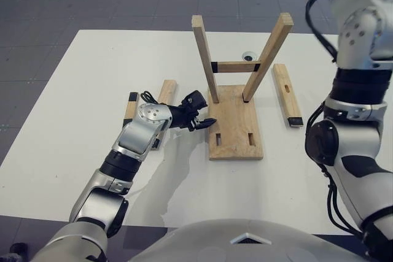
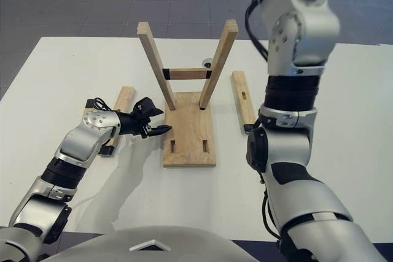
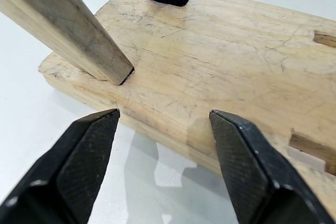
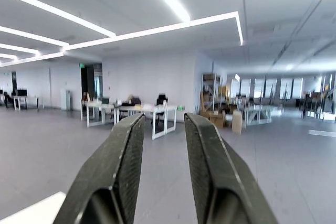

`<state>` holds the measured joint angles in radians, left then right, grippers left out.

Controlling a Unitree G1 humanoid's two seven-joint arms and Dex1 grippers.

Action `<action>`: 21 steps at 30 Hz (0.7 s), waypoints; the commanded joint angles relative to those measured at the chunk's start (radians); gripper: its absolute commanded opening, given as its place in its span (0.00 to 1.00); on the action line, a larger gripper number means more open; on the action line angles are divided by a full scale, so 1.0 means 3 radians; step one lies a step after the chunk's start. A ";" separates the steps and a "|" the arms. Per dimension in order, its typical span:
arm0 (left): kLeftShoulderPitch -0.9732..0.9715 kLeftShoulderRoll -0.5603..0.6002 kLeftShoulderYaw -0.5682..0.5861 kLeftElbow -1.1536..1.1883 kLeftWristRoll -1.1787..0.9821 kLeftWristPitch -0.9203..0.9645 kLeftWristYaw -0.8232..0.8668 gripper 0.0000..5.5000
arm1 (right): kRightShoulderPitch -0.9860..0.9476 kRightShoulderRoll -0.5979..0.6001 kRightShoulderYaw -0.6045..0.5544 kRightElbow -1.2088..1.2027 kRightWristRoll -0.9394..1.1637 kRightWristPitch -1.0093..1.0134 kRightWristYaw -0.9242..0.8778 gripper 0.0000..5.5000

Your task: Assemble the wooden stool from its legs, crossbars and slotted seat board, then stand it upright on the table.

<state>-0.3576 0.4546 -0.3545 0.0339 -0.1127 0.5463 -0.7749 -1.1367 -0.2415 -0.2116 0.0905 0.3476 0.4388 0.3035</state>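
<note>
Jaws are held wide on the left gripper (image 3: 163, 116) at the seat board (image 1: 236, 144) edge, presumably to steady it for leg fitting; on the right gripper (image 4: 164, 120) they are narrowly parted, empty.

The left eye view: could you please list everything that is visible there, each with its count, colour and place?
table: one, white, under everything.
seat board: one, light wood, flat at the table's middle, with two empty slots at its near end.
upright legs: two, light wood, standing in the board's far end.
crossbar: one, light wood with black ends, joining the two legs.
loose leg: one, light wood with a black end, lying right of the board.
loose wooden pieces: two, light wood, left of the board, partly behind the left arm.
small round object: one, grey, behind the crossbar.
left gripper: black, open, at the board's left edge.
right gripper: black, open, empty, raised.
</note>
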 commanded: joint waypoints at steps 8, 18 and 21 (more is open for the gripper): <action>0.0168 0.0026 -0.0015 -0.0030 0.0053 0.0191 0.0041 0.58 | 0.1501 -0.0036 0.0781 0.0707 -0.0373 0.0498 0.0209 0.25; 0.0226 -0.0020 -0.0029 -0.0049 0.0074 0.0200 0.0106 0.58 | 0.1355 0.0016 0.0373 -0.0263 0.0117 0.0814 0.0017 0.25; 0.0229 -0.0061 0.0041 -0.0038 0.0079 0.0050 0.0169 0.58 | 0.1007 -0.0025 -0.0011 -0.0890 0.0402 0.0803 -0.0167 0.25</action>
<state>-0.3108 0.4391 -0.3385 -0.0097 -0.1150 0.5666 -0.7519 -0.7491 -0.2331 -0.1456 -0.0639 0.4189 0.6775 0.2841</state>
